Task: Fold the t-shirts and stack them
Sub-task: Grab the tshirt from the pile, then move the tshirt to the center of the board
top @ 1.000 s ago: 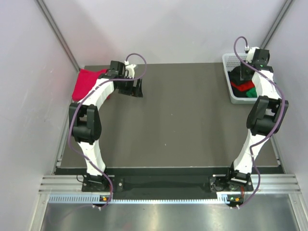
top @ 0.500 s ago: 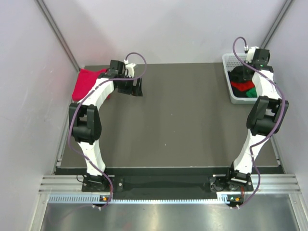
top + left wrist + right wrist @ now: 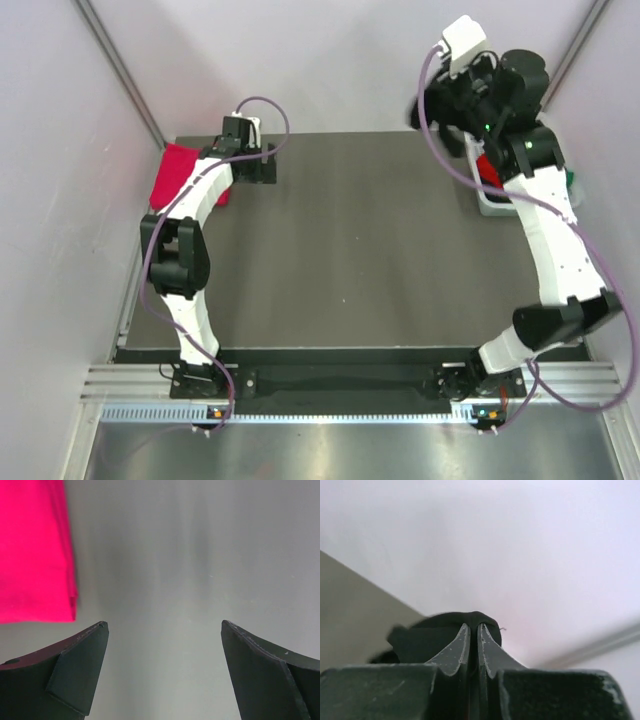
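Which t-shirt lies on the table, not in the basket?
The crimson-pink t-shirt, folded at the table's far left corner. The red one sits in the white basket; the right end effector pinches black cloth.

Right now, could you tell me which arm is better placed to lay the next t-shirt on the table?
Right, probably: the right claw is shut on the black t-shirt, high beside the white basket. The left claw hangs open and empty over the table, next to the folded pink t-shirt.
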Controlling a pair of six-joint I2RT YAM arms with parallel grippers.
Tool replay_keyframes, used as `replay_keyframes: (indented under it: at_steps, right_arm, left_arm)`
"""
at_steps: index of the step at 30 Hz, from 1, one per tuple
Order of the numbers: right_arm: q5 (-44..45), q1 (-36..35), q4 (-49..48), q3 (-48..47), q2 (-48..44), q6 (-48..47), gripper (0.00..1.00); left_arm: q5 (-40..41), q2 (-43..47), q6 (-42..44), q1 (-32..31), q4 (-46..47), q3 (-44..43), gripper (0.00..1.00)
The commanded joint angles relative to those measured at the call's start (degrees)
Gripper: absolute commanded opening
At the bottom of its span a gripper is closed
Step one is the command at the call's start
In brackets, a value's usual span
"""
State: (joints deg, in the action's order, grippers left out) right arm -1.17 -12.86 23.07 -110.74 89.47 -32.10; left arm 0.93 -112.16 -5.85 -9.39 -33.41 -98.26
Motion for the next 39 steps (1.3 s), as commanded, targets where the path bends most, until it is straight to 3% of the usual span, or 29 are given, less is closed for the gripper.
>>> replay_keyframes:
  at_steps: [1, 5, 6, 7, 8, 10, 13, 17, 20, 23, 31, 39]
  right_arm:
    - [0.29, -4.61, -2.5, -1.15, -3.51, -2.37, 0.0]
    - [0.81, -4.89, -2.59, 1.21, -2.64, 2.73, 0.0]
    - [2.3, -4.8, -2.85, 3.05, -2.37, 3.7, 0.05]
    - [2.66, -4.8, -2.68, 7.25, -1.59, 3.88, 0.45]
    - [3.62, -4.8, -2.33, 9.47, -1.06, 4.32, 0.56]
    - [3.8, -4.8, -0.84, 15.88, -0.53, 5.9, 0.69]
    - [1.87, -4.8, -0.57, 23.62, -2.63, 8.71, 0.7]
    - [-11.08, -5.77, 2.76, 30.75, -5.97, 5.74, 0.66]
    - [-19.81, -9.27, 12.49, 33.83, -5.98, -5.21, 0.54]
    - [-23.43, -14.11, 14.63, 38.48, -5.98, -11.21, 0.49]
    - [-25.46, -25.71, 9.19, 49.39, -3.26, -17.03, 0.34]
    - [-20.54, -25.29, 9.72, 54.47, -1.92, -20.38, 0.29]
  left_arm:
    - [4.34, -0.78, -2.33, 0.25, 1.77, -1.76, 0.99]
    - [5.57, 1.06, -1.98, 0.33, 2.2, -0.71, 0.98]
    - [6.01, 1.59, -1.71, 0.33, 2.38, 0.16, 0.98]
    - [6.62, 2.03, -1.54, 0.42, 2.73, 0.61, 0.98]
    - [7.24, 2.81, -1.45, 0.42, 3.0, 0.96, 0.98]
    - [8.21, 3.61, -0.84, 0.6, 3.17, 2.01, 0.98]
    - [9.0, 5.02, 0.48, 0.77, 3.17, 3.24, 0.98]
    - [6.56, 7.74, 4.25, 0.77, 3.17, 6.06, 0.98]
    - [3.57, 8.62, 5.32, 0.77, 2.47, 7.73, 0.94]
    - [2.32, 8.89, 6.81, 0.77, 1.86, 8.52, 0.9]
    - [4.6, 8.53, 7.96, 0.86, 1.42, 8.96, 0.88]
    - [4.61, 9.94, 8.31, 0.86, 1.59, 9.75, 0.88]
